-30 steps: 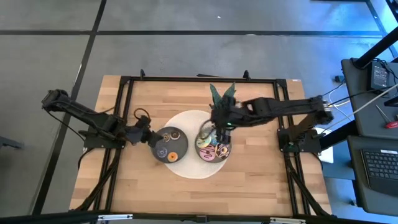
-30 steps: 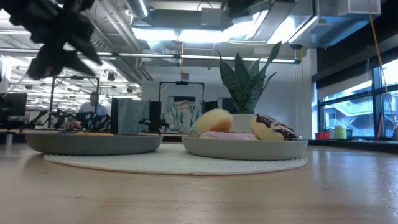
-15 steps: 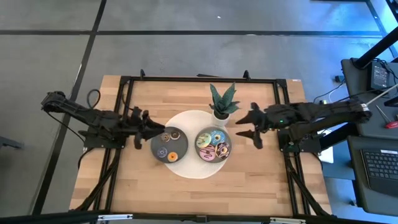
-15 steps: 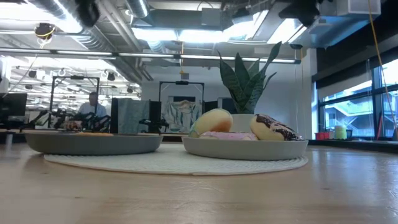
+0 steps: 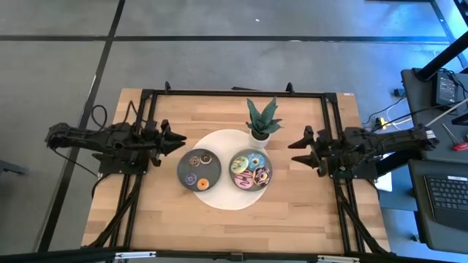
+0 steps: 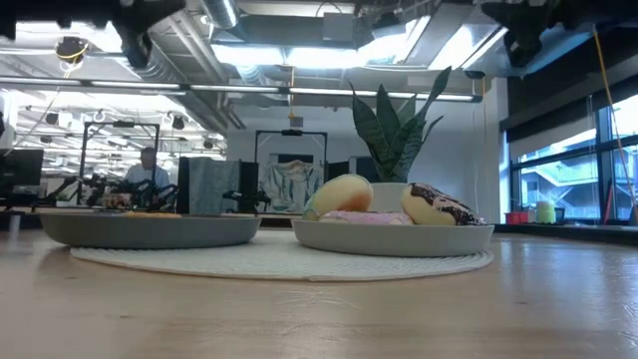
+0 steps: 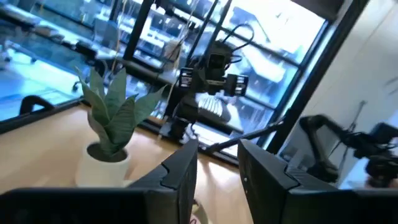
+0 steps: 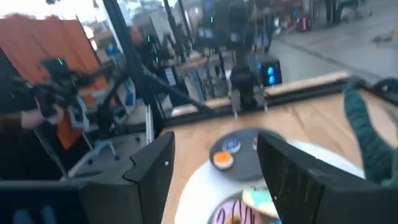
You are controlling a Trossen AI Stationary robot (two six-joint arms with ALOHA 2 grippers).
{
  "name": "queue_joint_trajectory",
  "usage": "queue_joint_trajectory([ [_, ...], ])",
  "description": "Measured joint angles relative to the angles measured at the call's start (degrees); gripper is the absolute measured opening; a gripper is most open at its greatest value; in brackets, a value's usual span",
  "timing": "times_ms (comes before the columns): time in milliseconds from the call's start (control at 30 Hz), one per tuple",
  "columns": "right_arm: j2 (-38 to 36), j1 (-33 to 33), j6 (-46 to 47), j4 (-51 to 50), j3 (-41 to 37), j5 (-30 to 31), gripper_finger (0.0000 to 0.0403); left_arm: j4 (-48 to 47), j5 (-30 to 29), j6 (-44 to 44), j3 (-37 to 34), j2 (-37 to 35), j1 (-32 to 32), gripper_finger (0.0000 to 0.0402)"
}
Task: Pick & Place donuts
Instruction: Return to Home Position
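Donuts (image 5: 255, 161) lying sorted on two dark plates, tabletop (image 5: 219, 226) centre. Left end effector (image 5: 175, 142) hanging near left plate, empty, fingers narrowly parted. Right end effector (image 5: 300, 151) half open, empty. Risk: right arm's swing clipping nearby plant (image 5: 261, 117), toppling it onto plates.

**Bright open workshop, glass down the right side**

From above we're over a grey floor (image 5: 219, 58) crossed by dark seams, with a pale wooden table (image 5: 219, 219) set in a black frame (image 5: 234, 93). At the right edge is a dark desk (image 5: 420, 179) carrying a keyboard (image 5: 446, 193). Down at table height, long ceiling lights (image 6: 269, 55) glow among exposed pipes and ducts (image 6: 189, 30). Tall windows (image 6: 573, 170) on the right show blue daylight. Far back, a person (image 6: 150, 168) stands among the workstations.
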Motion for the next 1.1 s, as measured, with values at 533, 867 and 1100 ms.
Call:
queue_joint_trajectory([
  [533, -17.3, -3.4, -3.5, -12.6, -0.7, 1.4, 0.0229, -8.6, 1.6, -1.9, -10.7, -21.9, 12.6, 0.0111],
  [867, -18.4, -3.4, -7.5, 0.1, -9.8, 2.9, 0.0229, 1.4, 4.7, -4.1, -18.1, -20.6, 14.3, 0.0113],
  [1100, -18.4, -3.4, -5.0, 6.0, -16.1, 4.6, 0.0229, -2.0, 2.2, -3.5, -19.0, -20.6, 14.9, 0.0110],
])
